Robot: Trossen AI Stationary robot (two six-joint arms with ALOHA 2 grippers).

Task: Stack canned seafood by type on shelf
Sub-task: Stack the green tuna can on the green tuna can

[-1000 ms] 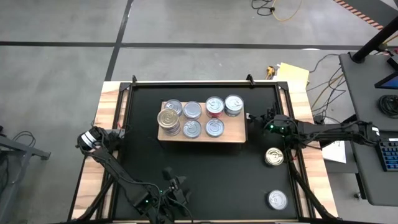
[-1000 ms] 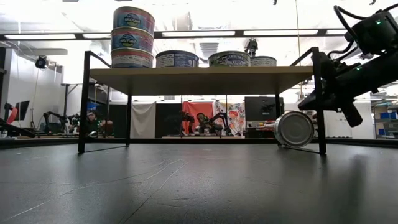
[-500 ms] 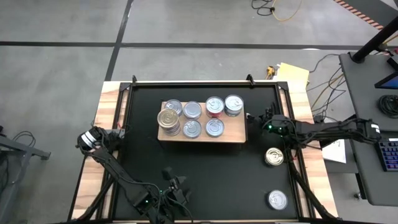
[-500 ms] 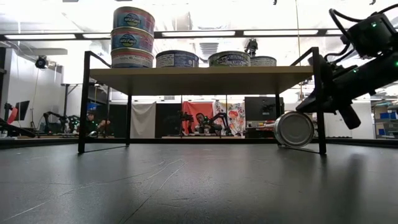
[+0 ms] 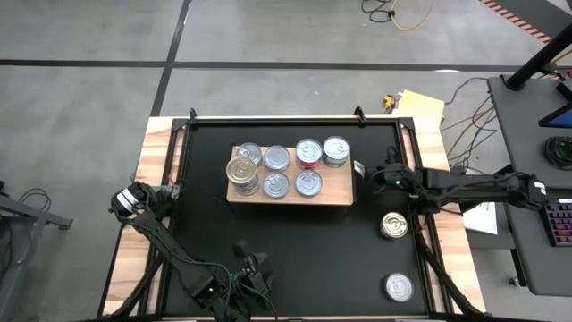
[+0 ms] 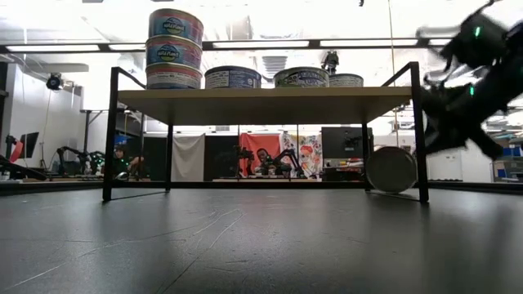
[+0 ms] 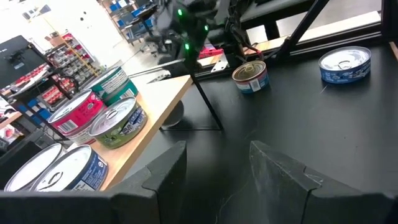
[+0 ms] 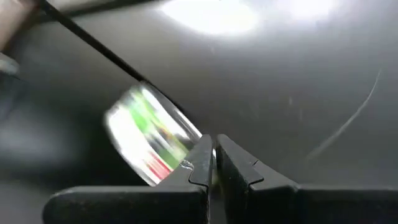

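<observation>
My closed right gripper is touching a tipped can beside the shelf; my left gripper is waiting half-open.

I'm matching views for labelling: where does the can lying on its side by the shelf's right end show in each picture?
High view: the tipped can is a pale sliver at the shelf's right end.
Low view: tipped can, round face showing, beside the shelf's right leg.
Left wrist view: probably the grey shape by that leg.
Right wrist view: tipped can, blurred, just beyond the shut jaws.
Shared landmark: the shelf's right leg.
</observation>
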